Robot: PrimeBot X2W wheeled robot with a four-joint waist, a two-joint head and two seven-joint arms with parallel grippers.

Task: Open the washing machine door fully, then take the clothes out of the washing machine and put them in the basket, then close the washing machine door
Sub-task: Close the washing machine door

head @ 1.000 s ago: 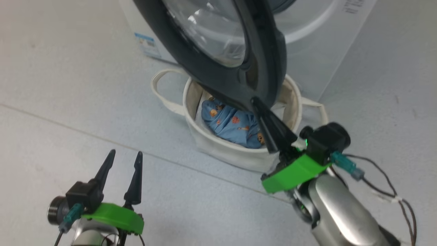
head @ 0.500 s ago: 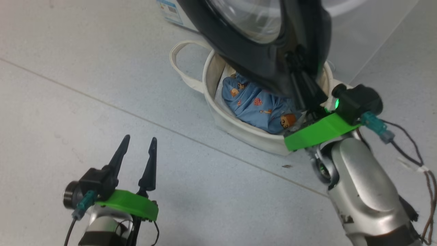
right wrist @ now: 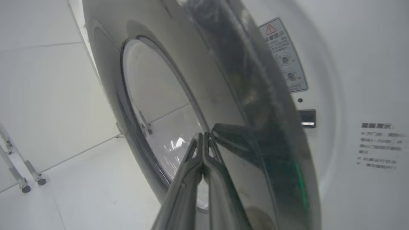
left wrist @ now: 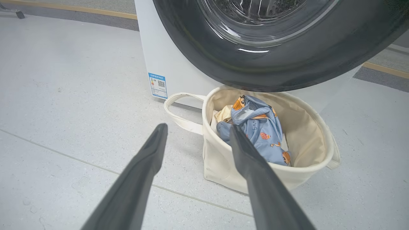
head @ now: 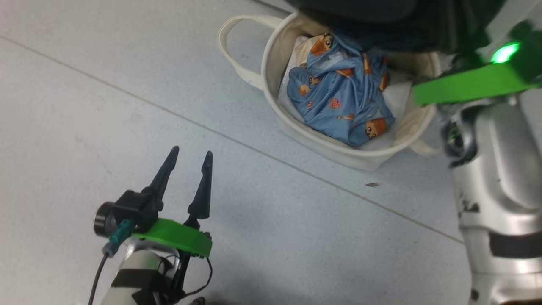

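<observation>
1. Right gripper (right wrist: 203, 136): look at the bottom centre of the right wrist view. The two long dark fingers are pressed together with nothing between them. Their tips lie on or just beside the large, round, black-rimmed, glass-centred washing machine door (right wrist: 255, 134). You cannot tell whether they touch it.
2. Left gripper (head: 191, 151): at the lower left of the head view the fingers are spread wide and empty. They hang over the pale grey tiled floor (head: 84, 106), well apart from the basket.
3. The door fills the top of the left wrist view and overhangs the round cream canvas basket (left wrist: 223, 166). That basket stands just beside the big white front-loading washing machine (left wrist: 172, 64).
4. The soft blue bear-printed clothes (head: 338, 101) lie bunched inside the basket, at the upper centre of the head view.
5. Progress, as a judgement: unloading looks done and closing the door remains. In the right wrist view a gap separates the door's edge from the machine's front, and the metal latch slot (right wrist: 306, 118) is exposed.
6. Hard to make out: the drum behind the glass is cut off by the frame's top edge, so you cannot confirm it is empty. In the right wrist view, the small printed text at the right is hard to read.
</observation>
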